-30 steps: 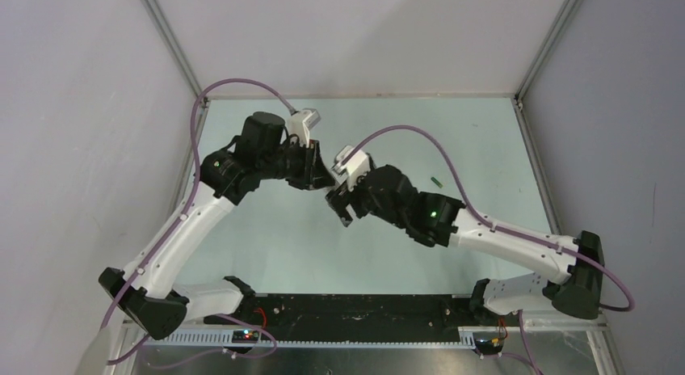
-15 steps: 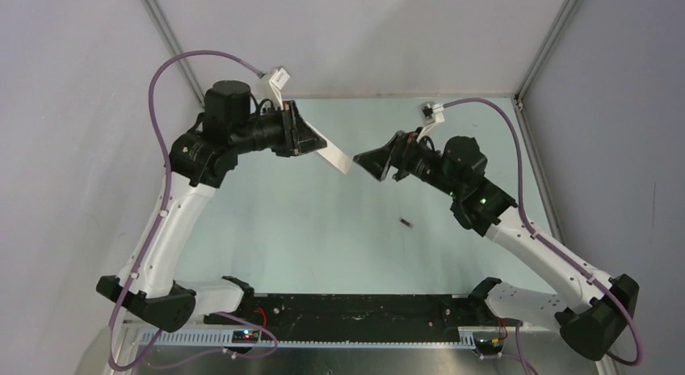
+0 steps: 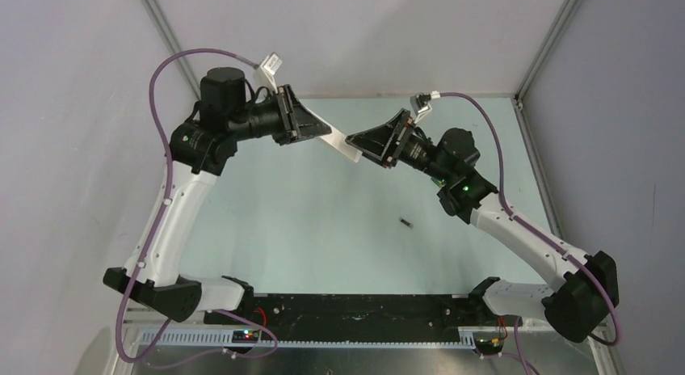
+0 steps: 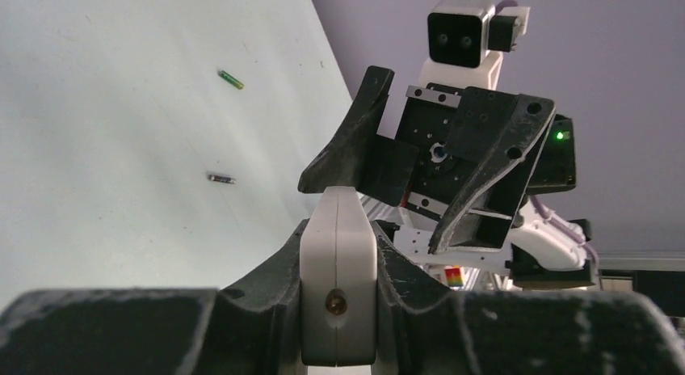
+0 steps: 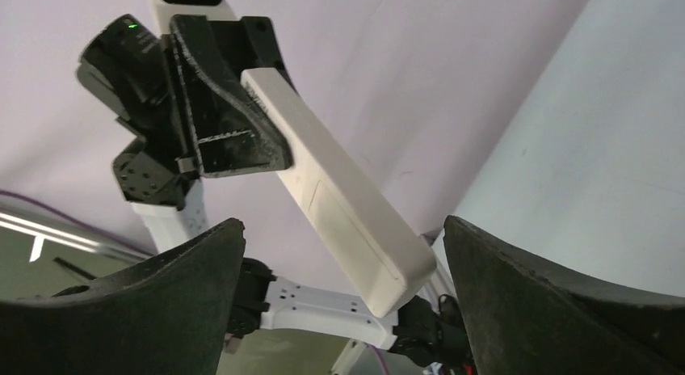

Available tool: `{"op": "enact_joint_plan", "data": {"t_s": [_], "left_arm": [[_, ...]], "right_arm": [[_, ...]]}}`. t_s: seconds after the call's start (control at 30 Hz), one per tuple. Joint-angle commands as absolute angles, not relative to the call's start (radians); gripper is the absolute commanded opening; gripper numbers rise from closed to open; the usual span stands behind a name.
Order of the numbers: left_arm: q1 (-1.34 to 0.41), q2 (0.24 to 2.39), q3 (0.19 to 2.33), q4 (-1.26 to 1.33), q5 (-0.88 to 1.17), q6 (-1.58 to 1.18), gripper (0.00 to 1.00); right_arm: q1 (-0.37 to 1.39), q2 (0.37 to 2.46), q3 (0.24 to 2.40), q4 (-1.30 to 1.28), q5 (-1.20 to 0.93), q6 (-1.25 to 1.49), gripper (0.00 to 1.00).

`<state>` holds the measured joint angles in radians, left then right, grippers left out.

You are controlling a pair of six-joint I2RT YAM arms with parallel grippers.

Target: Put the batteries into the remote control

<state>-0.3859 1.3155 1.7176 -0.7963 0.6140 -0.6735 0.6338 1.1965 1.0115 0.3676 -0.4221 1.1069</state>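
Remote control: raised off tabletop, one end clamped tight in left pincer. Outlined back panel faces right wrist camera, likely presented so battery side is reachable.
Right pincer: jaws spread wide, empty, just off remote's free end; contact unclear.
Batteries: both loose on tabletop, well below remote, not yet picked up. Loading apparently not begun.

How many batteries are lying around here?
2, both loose on the table in the left wrist view: one battery mid-table, the other battery beyond it. The overhead view shows both, one partly hidden by the right arm.
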Motion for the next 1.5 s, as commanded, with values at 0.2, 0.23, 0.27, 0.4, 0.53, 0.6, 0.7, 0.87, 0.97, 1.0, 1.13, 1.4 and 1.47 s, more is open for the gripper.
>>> {"op": "enact_joint_plan", "data": {"t_s": [0.2, 0.23, 0.27, 0.4, 0.53, 0.6, 0.7, 0.87, 0.97, 1.0, 1.13, 1.4, 1.47], "left_arm": [[-0.356, 1.303, 1.715, -0.686, 0.703, -0.852, 0.0], [-0.357, 1.3, 1.709, -0.674, 0.703, -0.863, 0.0], [-0.356, 1.296, 1.701, -0.669, 0.705, -0.868, 0.0], [-0.356, 1.286, 1.673, -0.642, 0.712, -0.89, 0.0], [-0.357, 1.275, 1.647, -0.607, 0.715, -0.911, 0.0], [-0.354, 1.27, 1.639, -0.592, 0.717, -0.925, 0.0], [-0.344, 1.262, 1.638, -0.573, 0.723, -0.952, 0.0], [-0.306, 1.241, 1.602, -0.49, 0.73, -1.039, 0.0], [-0.286, 1.225, 1.548, -0.4, 0.744, -1.106, 0.0], [-0.283, 1.219, 1.537, -0.383, 0.745, -1.135, 0.0], [-0.271, 1.211, 1.492, -0.296, 0.78, -1.197, 0.0], [-0.25, 1.197, 1.485, -0.255, 0.801, -1.206, 0.0], [-0.237, 1.191, 1.483, -0.255, 0.803, -1.2, 0.0]], "right_arm": [[0.633, 1.268, 1.002, 0.58, -0.493, 1.262, 0.91], [0.633, 1.279, 1.002, 0.588, -0.492, 1.267, 0.91], [0.63, 1.286, 1.001, 0.607, -0.49, 1.281, 0.9], [0.626, 1.317, 1.001, 0.668, -0.489, 1.323, 0.85], [0.621, 1.363, 1.0, 0.74, -0.516, 1.38, 0.78], [0.621, 1.377, 0.984, 0.777, -0.522, 1.409, 0.73], [0.614, 1.386, 0.944, 0.827, -0.534, 1.44, 0.68], [0.61, 1.38, 0.909, 0.832, -0.553, 1.43, 0.61], [0.608, 1.378, 0.899, 0.821, -0.561, 1.409, 0.57], [0.607, 1.379, 0.893, 0.824, -0.562, 1.406, 0.56], [0.604, 1.387, 0.886, 0.836, -0.57, 1.408, 0.47], [0.591, 1.397, 0.864, 0.832, -0.576, 1.424, 0.31], [0.585, 1.389, 0.848, 0.828, -0.568, 1.429, 0.29]]}}
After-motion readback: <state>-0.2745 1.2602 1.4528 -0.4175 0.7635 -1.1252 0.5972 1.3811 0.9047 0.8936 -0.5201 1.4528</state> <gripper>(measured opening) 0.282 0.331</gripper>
